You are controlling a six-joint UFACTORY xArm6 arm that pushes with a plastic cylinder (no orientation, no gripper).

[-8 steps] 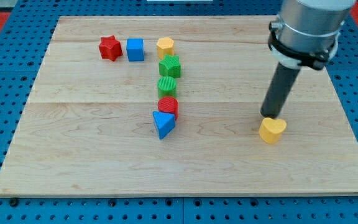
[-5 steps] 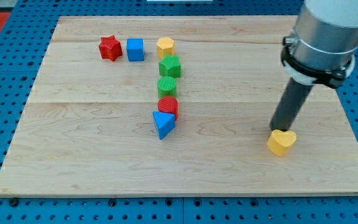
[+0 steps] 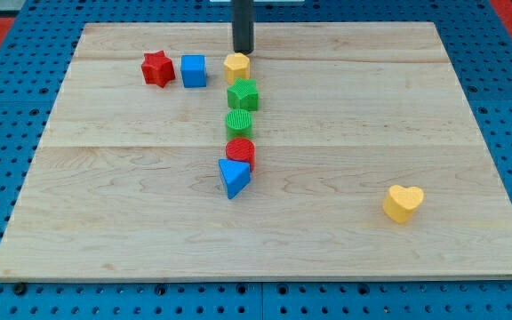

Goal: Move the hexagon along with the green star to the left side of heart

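Observation:
My tip [image 3: 243, 52] stands at the view's top, just above the yellow hexagon [image 3: 236, 67], close to it or touching it. Below the hexagon lies the green star [image 3: 243, 94], then a green cylinder [image 3: 239, 124]. The yellow heart [image 3: 403, 203] lies far off at the view's lower right, alone.
A red star [image 3: 157, 68] and a blue cube [image 3: 194, 70] lie left of the hexagon. A red cylinder [image 3: 240, 152] and a blue triangle [image 3: 233, 177] continue the column below the green cylinder. The wooden board [image 3: 114, 222] is ringed by blue pegboard.
My tip has left the yellow heart at the lower right and moved to the view's top, above the hexagon. The heart had slid a little to the right and down before that.

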